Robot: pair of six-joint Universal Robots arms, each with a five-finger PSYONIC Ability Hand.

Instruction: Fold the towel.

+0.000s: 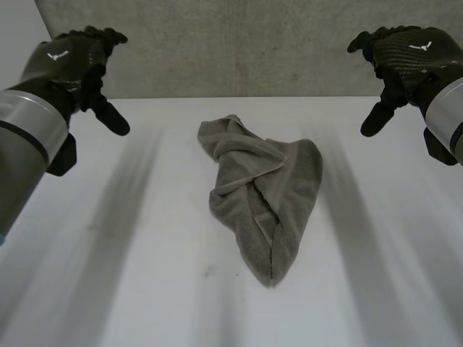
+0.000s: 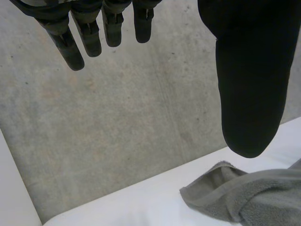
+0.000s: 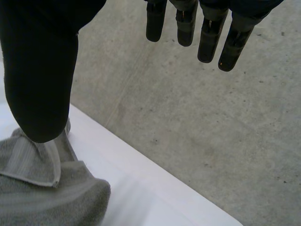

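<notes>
Because the towel [image 1: 264,191] is not flat but lies in a crumpled heap near the middle of the worktop [image 1: 145,253], I must first read how it lies. Its long axis goes from a bunched end at about 11 o'clock to a narrow tip at about 5 o'clock, and the widest part bulges toward 3 o'clock. One hemmed edge is visible along the middle, the other edges are hidden in the folds.

Seen from the towel, my left hand [image 1: 72,61] is at about 10 o'clock and my right hand [image 1: 412,54] at about 2 o'clock. Both hover above the far part of the worktop, well apart from the cloth. For my left hand the towel lies toward 4 o'clock, for my right hand toward 8 o'clock. I judge the right hand a little nearer, since the heap sits slightly to that side.

On the left, my fingers [image 2: 84,42] are straight and spread away from the thumb [image 2: 249,84], holding nothing. On the right, the fingers [image 3: 209,42] are in the same way loose and empty. No fold is made yet. I think the cloth must first be spread out.
</notes>
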